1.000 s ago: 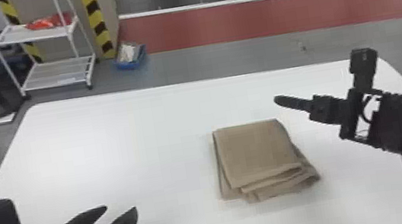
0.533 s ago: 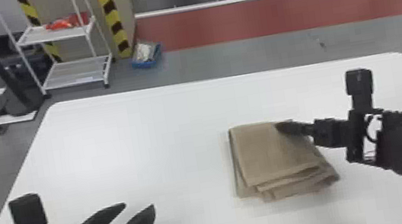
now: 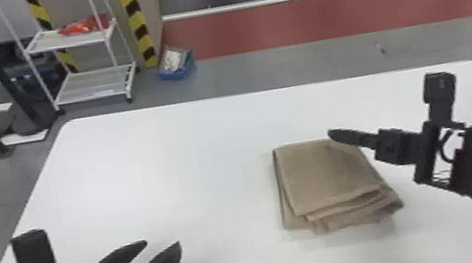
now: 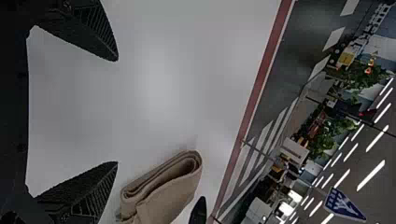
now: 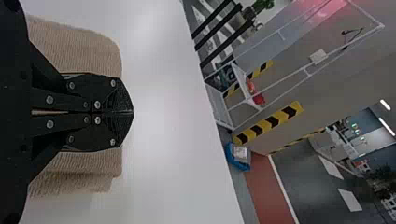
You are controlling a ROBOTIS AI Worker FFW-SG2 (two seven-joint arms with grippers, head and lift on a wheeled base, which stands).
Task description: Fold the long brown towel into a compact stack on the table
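The brown towel (image 3: 328, 177) lies folded in a layered stack right of the table's middle; its layers fan out slightly at the near edge. My right gripper (image 3: 333, 134) is over the stack's far right corner, and in the right wrist view the right gripper (image 5: 132, 112) is shut, fingertips together, with the towel (image 5: 88, 51) behind it. At the near left, well away from the towel, my left gripper (image 3: 163, 244) stands open. The left wrist view has the left gripper (image 4: 116, 112) with a wide gap between its fingers and the towel (image 4: 163, 191) beyond them.
The white table (image 3: 188, 150) carries the towel, with bare surface between it and the left arm. Past the far edge, a white shelf rack (image 3: 94, 83) and a blue bin (image 3: 175, 63) stand on the floor.
The right gripper has moved left in relation to the towel, from beside its far right corner to over it. The head view has shifted, while the left gripper stays open and the towel keeps its shape.
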